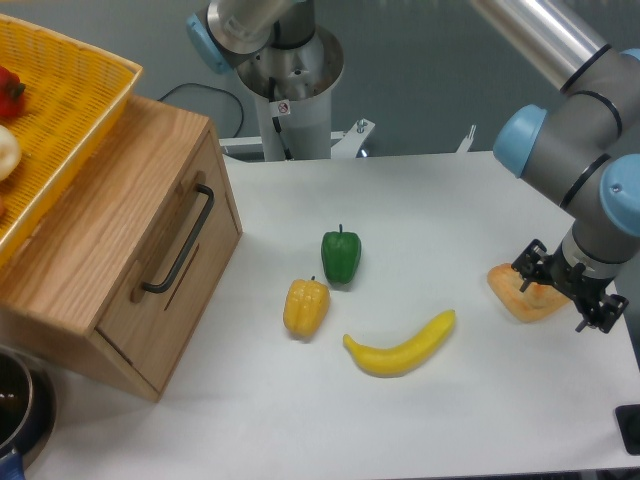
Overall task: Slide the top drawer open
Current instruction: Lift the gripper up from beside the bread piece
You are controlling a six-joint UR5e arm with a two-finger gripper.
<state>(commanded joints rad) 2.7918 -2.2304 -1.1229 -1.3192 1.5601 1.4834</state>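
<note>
While the light oak top drawer (165, 265) with its flat front panel sits flush in the wooden cabinet at the left of the white worktop (420, 190), the task stands at its outset, by my reading; the drawer appears fully closed, its long thin black metal bar handle (180, 240) running slantwise down the front, untouched. Item: black two-finger pincer (565, 290), at the far right of the worktop, well apart from the drawer, poised at a pale orange wedge-shaped food piece (520, 295); the fingers are spread, not closed on that piece. Item: green bell pepper (341, 255), yellow bell pepper (306, 307), yellow banana (400, 346), lying between pincer and drawer. Item: yellow woven basket (60, 130) atop the cabinet, holding produce; not part of the task. Next move, as judged: travel leftward over the produce without disturbing it; align the fingers across the bar handle; close on it; pull outward along the drawer's slide direction.
</note>
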